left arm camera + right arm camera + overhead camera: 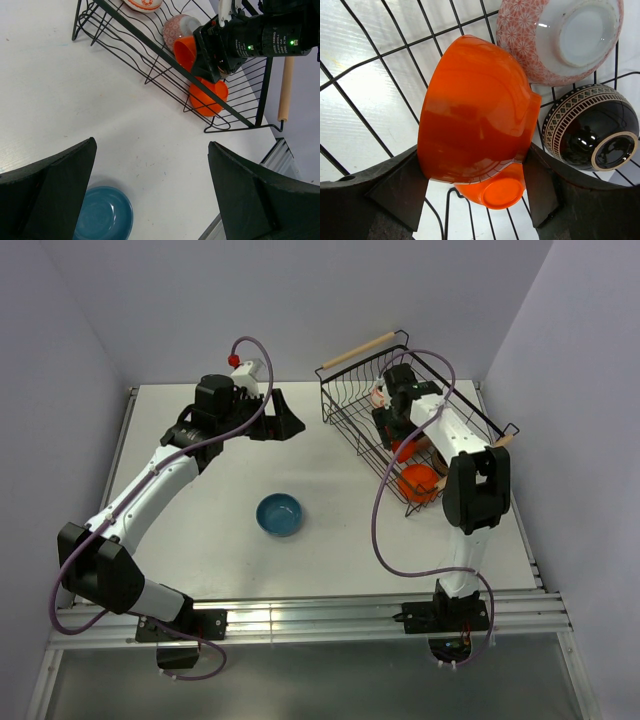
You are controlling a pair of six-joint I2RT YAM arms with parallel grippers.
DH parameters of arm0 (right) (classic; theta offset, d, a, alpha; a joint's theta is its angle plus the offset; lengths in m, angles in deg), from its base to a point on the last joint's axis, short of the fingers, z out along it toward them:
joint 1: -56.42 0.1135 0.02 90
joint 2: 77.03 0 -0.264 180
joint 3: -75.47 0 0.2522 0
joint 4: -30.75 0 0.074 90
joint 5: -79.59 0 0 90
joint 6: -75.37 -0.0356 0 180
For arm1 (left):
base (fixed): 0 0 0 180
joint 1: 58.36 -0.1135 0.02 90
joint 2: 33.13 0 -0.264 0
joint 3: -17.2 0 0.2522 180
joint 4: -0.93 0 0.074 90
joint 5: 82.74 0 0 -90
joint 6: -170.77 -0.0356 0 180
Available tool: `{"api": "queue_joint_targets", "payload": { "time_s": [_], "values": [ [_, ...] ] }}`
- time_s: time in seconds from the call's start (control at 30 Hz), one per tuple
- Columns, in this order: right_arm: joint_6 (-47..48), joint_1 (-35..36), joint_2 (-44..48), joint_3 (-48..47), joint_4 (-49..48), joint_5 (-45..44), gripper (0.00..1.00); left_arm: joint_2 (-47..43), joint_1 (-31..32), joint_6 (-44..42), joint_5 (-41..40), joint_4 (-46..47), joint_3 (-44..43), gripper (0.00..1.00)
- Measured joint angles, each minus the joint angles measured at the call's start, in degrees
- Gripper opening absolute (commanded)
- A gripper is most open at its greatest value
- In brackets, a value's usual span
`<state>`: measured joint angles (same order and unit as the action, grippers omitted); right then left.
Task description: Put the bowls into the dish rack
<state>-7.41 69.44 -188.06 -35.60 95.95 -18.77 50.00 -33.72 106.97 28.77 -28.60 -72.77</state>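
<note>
Rack from above: dish rack (345, 410) stands on the surface (330, 560). The right gripper (398, 440) is down inside it, and the left gripper (285, 422) hangs near its left side as the overhead camera sees it.
Blue bowl: blue bowl (279, 514) lies alone on the surface, well apart from the rack and toward the arm bases.
Left wrist view: left gripper spread wide and empty. The blue bowl is below it, and the rack lies beyond.
Right wrist view: right gripper closed partway on a plain orange bowl (470, 110), tilted on edge above the rack floor.
Neighbours in the rack: second orange bowl (492, 192) under the held one, with a patterned bowl (535, 40) and a dark brown bowl (592, 130) just beside it.
Risk on release: I'd expect the tilted bowl to drop onto the orange one, then slide off or knock its neighbours.
Risk on retreat: a finger could catch a wire and drag the rack.
Risk for the blue bowl: a misjudged grab might simply push it farther from the rack.
</note>
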Motion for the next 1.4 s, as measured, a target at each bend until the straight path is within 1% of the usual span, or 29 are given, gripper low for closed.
{"api": "queue_joint_targets", "payload": {
  "time_s": [0.53, 0.83, 0.97, 1.27, 1.37, 1.4],
  "values": [
    [5.84, 0.5, -0.98, 0.85, -1.16, -1.92, 0.0, 0.0, -0.35, 0.0, 0.02, 0.0, 0.09, 1.0],
    [7.04, 0.5, -1.66, 0.98, -1.55, -2.38, 0.0, 0.02, -0.37, 0.0, 0.02, 0.02, 0.09, 0.99],
    [7.23, 0.52, -1.97, 0.98, -1.73, -2.73, 0.05, 0.02, -0.37, 0.0, 0.04, 0.0, 0.09, 1.0],
    [7.21, 1.11, -1.99, 0.9, -1.7, -2.8, 0.09, 0.17, -0.42, 0.0, 0.04, 0.0, 0.09, 0.99],
    [7.23, 1.4, -1.99, 0.9, -1.68, -2.93, 0.13, 0.17, -0.44, 0.0, 0.04, 0.0, 0.09, 1.0],
    [7.21, 1.49, -1.99, 0.9, -1.68, -2.97, 0.16, 0.17, -0.46, 0.0, 0.04, 0.0, 0.09, 0.99]
  ]
}}
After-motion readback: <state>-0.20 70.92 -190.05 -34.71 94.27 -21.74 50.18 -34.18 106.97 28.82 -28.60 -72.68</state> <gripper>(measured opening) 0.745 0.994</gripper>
